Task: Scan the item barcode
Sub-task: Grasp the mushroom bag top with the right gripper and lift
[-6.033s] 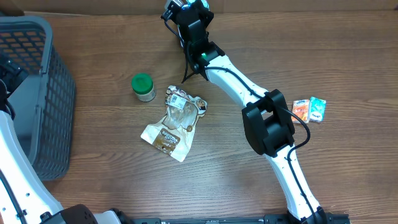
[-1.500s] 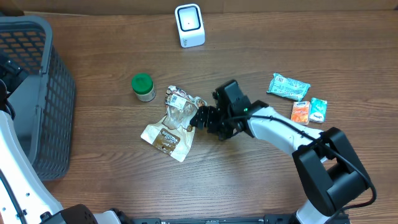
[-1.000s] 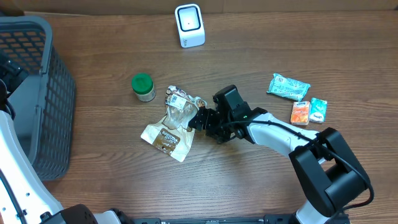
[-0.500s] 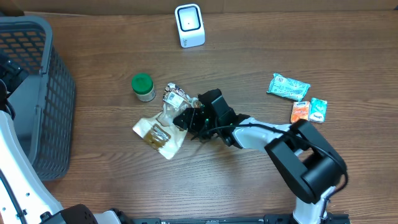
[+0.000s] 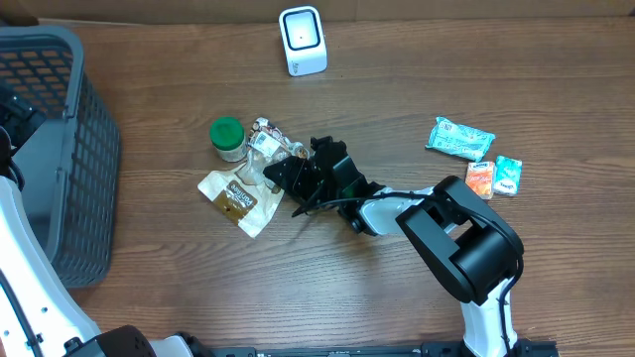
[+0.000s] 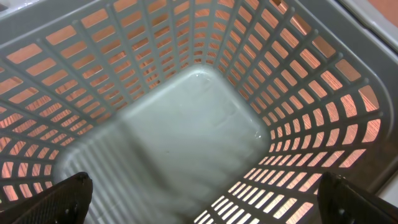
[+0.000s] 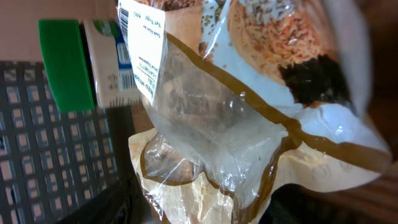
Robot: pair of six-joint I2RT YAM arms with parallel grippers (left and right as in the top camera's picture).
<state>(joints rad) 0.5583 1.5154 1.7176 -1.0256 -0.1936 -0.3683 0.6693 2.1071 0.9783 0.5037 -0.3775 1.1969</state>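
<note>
One snack pouch (image 5: 234, 192), right pincer (image 5: 282, 176) part open at its edge

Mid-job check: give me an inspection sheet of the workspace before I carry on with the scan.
surface: wooden table, things spread across it.
job's things: pouch next to the jar; white scanner at the far edge, apart from it.
clutter: green-lidded jar; three small packets at the right; grey basket at the left.
grippers: left gripper open, over the basket's inside; right gripper part open at the pouch.
cables: thin black cable by the right wrist.
surroundings: nothing seen.
</note>
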